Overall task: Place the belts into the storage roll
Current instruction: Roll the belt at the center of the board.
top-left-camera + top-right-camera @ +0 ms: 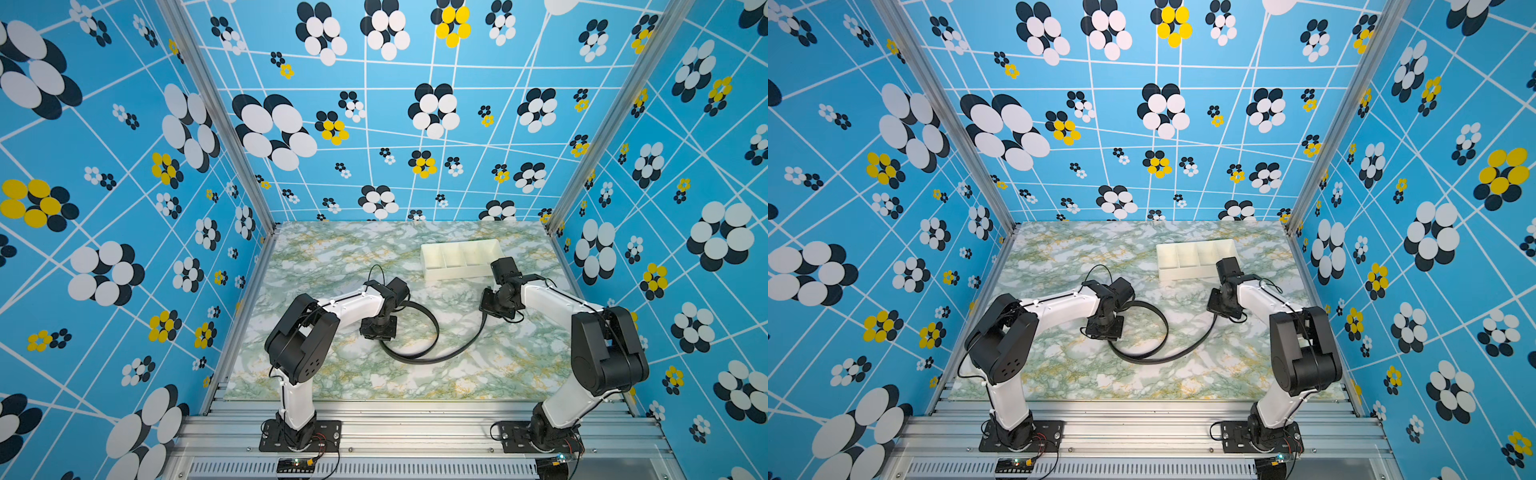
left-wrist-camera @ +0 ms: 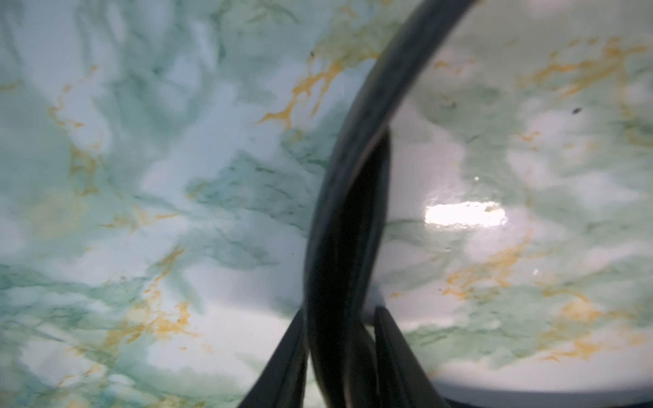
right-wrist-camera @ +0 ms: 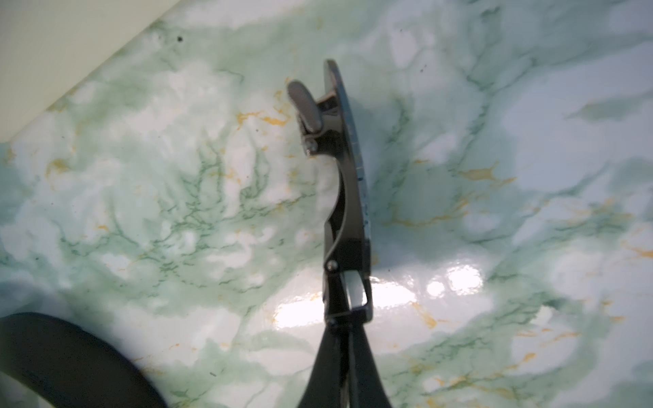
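Observation:
One belt [image 1: 436, 360], a long black strap, lies in a loose loop on the marble table between my two arms in both top views [image 1: 1158, 360]. My left gripper [image 1: 380, 338] points down at the loop's left side. In the left wrist view its fingers [image 2: 295, 349] stand part open on both sides of the strap [image 2: 339, 219]. My right gripper [image 1: 485, 311] is shut on the belt's other end, just behind the dark metal buckle [image 3: 348, 169], which hangs above the table. The storage roll [image 1: 457, 272], a cream tray with divided compartments, sits behind the right gripper and holds nothing I can see.
Patterned blue walls close in the table at the back and both sides. A corner of the tray [image 3: 53, 42] shows in the right wrist view, with a bend of the strap [image 3: 63, 353] near it. A metal rail runs along the front.

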Robot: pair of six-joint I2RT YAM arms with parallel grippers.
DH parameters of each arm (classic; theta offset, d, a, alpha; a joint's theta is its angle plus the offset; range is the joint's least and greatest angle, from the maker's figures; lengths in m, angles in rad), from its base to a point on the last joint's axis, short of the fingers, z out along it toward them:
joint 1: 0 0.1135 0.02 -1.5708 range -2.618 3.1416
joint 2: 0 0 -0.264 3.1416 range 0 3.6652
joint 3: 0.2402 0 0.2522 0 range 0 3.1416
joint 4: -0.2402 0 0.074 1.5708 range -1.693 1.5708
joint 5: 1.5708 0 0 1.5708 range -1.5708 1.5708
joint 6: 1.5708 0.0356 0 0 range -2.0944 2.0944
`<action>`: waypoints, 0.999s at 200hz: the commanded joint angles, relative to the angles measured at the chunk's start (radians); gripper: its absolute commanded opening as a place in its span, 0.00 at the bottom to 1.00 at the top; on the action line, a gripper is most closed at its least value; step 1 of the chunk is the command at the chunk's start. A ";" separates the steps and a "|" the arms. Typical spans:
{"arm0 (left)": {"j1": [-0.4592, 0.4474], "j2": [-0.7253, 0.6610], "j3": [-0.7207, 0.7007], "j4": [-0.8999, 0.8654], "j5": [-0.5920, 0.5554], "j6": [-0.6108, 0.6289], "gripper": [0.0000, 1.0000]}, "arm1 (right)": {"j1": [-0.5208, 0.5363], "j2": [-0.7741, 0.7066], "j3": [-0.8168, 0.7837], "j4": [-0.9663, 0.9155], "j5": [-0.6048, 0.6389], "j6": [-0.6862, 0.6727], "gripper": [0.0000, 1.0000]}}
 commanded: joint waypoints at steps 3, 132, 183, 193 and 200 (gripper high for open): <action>0.036 0.076 -0.069 -0.029 -0.067 0.042 0.34 | -0.024 -0.033 -0.028 -0.049 0.020 -0.010 0.00; -0.002 0.123 0.009 -0.027 -0.147 0.311 0.27 | 0.021 0.000 0.010 0.002 -0.161 -0.072 0.00; -0.095 0.185 0.124 -0.038 -0.213 0.470 0.27 | 0.137 0.116 0.165 -0.009 -0.212 -0.081 0.00; -0.106 0.192 0.135 -0.026 -0.213 0.484 0.27 | 0.146 0.142 0.205 -0.012 -0.216 -0.082 0.00; -0.112 0.193 0.139 -0.015 -0.207 0.493 0.27 | 0.151 0.159 0.227 -0.010 -0.233 -0.082 0.00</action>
